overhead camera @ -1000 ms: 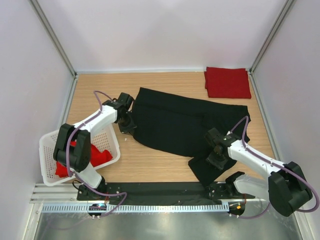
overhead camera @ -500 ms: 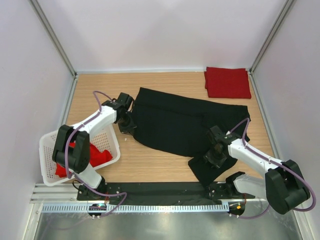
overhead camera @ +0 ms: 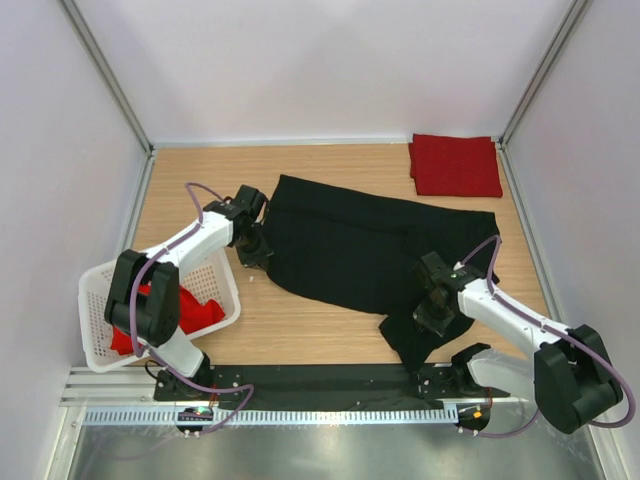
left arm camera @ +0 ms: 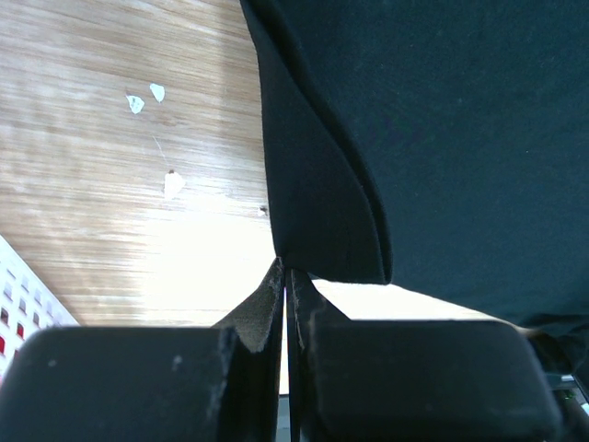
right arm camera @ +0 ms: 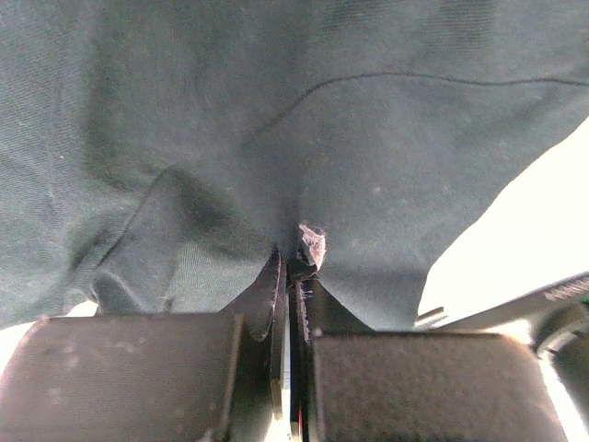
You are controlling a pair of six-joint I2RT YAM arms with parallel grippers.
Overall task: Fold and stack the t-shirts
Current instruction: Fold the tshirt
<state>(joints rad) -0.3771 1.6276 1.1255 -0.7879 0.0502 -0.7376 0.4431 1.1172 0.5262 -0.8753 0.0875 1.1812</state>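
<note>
Item 1, left gripper (overhead camera: 255, 250): your jaws are closing to a hairline gap and pinching the left edge of the black t-shirt (overhead camera: 350, 250). In the left wrist view the gripper (left arm camera: 285, 276) is biting a turned-over flap of the shirt (left arm camera: 442, 138) right at its lowest corner.

Item 2, right gripper (overhead camera: 432, 318): your jaws are pressing all but together on the shirt's lower right part. In the right wrist view the gripper (right arm camera: 293, 258) is nipping a small tuft of the dark cloth (right arm camera: 276, 120), which is bunching into soft creases around the tips.

Item 3, black t-shirt: it is lying spread and rumpled across the middle of the table (overhead camera: 200, 180), running from centre left to lower right of the top view, one tail trailing down towards the near edge.

Item 4, folded red t-shirt (overhead camera: 455, 165): it is sitting flat in the upper right corner of the table, just behind the black one.

Item 5, basket (overhead camera: 92, 330): it is standing at the lower left, tilted askew, holding crumpled red t-shirts (overhead camera: 190, 310); your left arm is reaching over it.

Item 6, white flecks (left arm camera: 173, 184): they are lying on bare wood just left of the pinched edge.
</note>
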